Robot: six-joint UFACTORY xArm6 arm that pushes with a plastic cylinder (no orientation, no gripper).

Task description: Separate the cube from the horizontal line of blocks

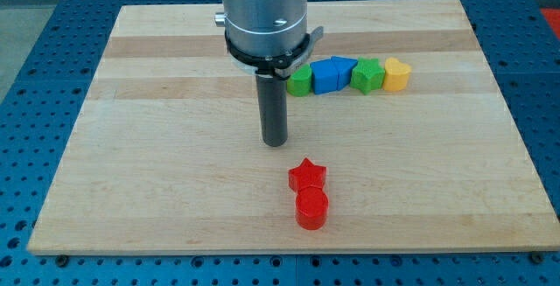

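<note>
A horizontal line of blocks lies right of the board's centre, near the view's top. From left to right it holds a green block (300, 83) partly hidden by the arm, a blue cube (325, 78), a second blue block (345, 67) touching the cube, a green star (367, 75) and a yellow heart (397, 74). My tip (275, 143) rests on the board below and to the left of the line, a short gap from the green block and the cube. It touches no block.
A red star (307, 175) and a red round block (311, 209) sit touching each other below and right of my tip, toward the view's bottom. The wooden board (157, 146) rests on a blue perforated table (35, 50).
</note>
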